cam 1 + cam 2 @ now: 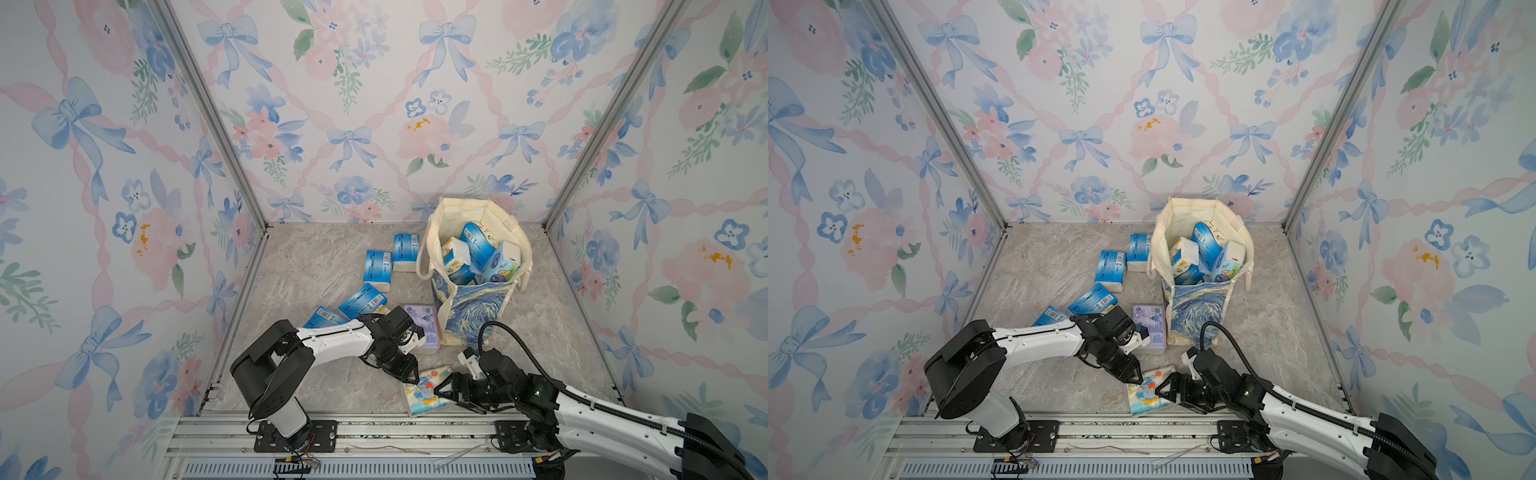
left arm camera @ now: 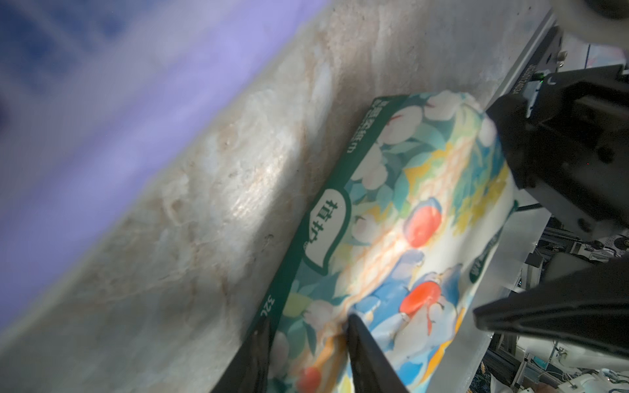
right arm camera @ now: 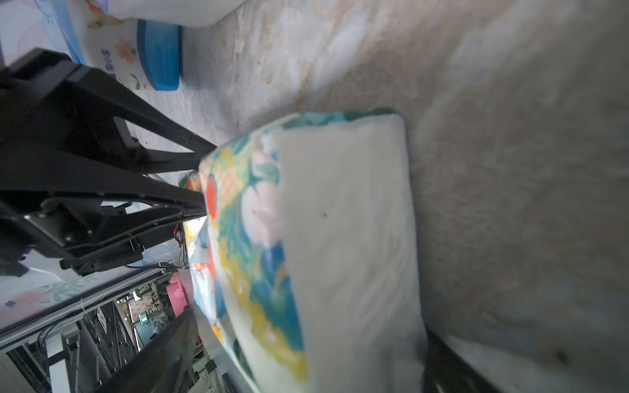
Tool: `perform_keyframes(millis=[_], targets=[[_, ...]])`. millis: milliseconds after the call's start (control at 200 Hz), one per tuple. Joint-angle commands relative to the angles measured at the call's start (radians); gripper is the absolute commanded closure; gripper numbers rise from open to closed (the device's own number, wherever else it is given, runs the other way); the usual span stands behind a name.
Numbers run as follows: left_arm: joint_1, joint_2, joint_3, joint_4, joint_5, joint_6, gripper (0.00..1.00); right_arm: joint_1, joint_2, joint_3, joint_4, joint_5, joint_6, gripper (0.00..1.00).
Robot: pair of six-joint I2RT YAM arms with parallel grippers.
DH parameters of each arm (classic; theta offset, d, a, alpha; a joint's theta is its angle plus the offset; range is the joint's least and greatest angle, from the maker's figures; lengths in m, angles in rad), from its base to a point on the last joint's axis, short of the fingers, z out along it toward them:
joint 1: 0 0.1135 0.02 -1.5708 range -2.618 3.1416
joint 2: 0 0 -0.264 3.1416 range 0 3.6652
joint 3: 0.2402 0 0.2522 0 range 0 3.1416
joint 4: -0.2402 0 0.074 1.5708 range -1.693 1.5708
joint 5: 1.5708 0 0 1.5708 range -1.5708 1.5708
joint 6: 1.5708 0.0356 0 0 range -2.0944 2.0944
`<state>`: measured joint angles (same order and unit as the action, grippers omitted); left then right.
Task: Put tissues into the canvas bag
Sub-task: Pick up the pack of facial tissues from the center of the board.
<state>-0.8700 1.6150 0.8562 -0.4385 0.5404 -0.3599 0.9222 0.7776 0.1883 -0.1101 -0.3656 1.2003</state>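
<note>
Presently on hand: one flat cartoon pack [image 1: 422,397], lying at the near centre of the bench [image 1: 311,270], not yet bagged.

- Held by: the left gripper [image 1: 415,379], its fingers [image 2: 364,350] drawn partway together on the pack's green-bordered edge. One finger is on the printed face and one on the bench side, with the wrapper dented between them. This is likely a pinch to tip up a thin item that offers little to grasp from above.
- Attended by: the right gripper [image 1: 442,395], its fingers [image 3: 170,340] wide apart, one either side of the pack's right end and not visibly pressing. It is probably placed to take the pack across its width once raised.
- Receptacle: the canvas bag [image 1: 461,309], upright, right of centre and farther back. Its mouth gapes, which suits dropping from above. It holds several tissues [image 1: 478,245], stood on end.
- Loose stock left of the bag: four blue packs [image 1: 378,266]. One lilac pack [image 1: 428,320] sits just beside the bag's near-left corner, partly hidden behind the left gripper.
- Surface: grey-beige marbled bench, matt.
- Room: three walls [image 1: 374,104] papered with bows and flowers, and metal posts at the far corners. A slotted rail [image 1: 374,432] along the near edge carries both arm bases.
</note>
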Motion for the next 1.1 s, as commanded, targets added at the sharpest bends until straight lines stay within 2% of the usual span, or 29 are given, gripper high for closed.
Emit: perform_keyframes(millis=[0, 365, 615, 805, 1095], targets=[[0.003, 0.023, 0.002, -0.063, -0.048, 0.024, 0.6, -0.028, -0.008, -0.021, 0.028, 0.057, 0.008, 0.13], [0.004, 0.03, 0.054, -0.062, -0.033, 0.036, 0.6, -0.03, 0.093, -0.01, 0.21, 0.05, 0.003, 0.36], [0.012, 0.011, 0.086, -0.062, -0.033, 0.042, 0.6, -0.028, 0.046, 0.029, 0.148, 0.069, -0.044, 0.55], [0.055, -0.031, 0.148, -0.127, -0.089, 0.083, 0.59, -0.033, -0.037, 0.066, 0.047, 0.094, -0.087, 0.58], [0.223, -0.202, 0.212, -0.172, -0.219, 0.11, 0.57, -0.034, -0.054, 0.186, -0.112, 0.06, -0.231, 0.61]])
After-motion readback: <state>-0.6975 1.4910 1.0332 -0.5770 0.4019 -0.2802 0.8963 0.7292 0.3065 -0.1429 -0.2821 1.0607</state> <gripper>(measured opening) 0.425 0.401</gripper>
